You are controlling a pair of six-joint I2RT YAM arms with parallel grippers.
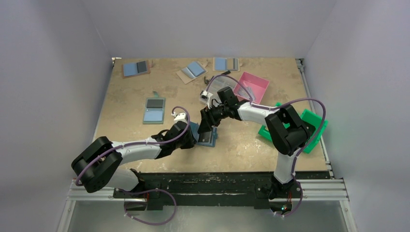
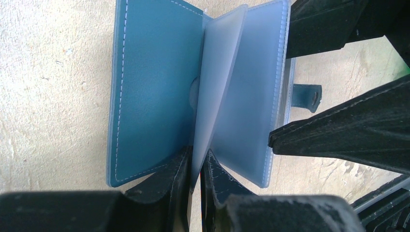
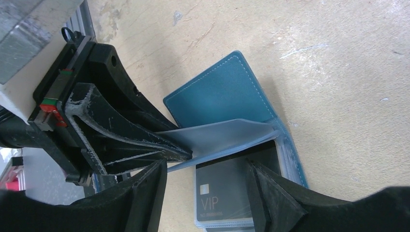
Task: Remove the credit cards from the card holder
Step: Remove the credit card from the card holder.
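With the left pincer pinching a clear leaf of the card holder, which lies open on the table, the wide right pincer should take the grey VIP card squarely and draw it straight along its sleeve.

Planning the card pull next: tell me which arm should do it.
Right, probably. The right gripper, open, straddles the VIP card in the card holder. The left gripper is shut on a clear sleeve page, propping the holder open.
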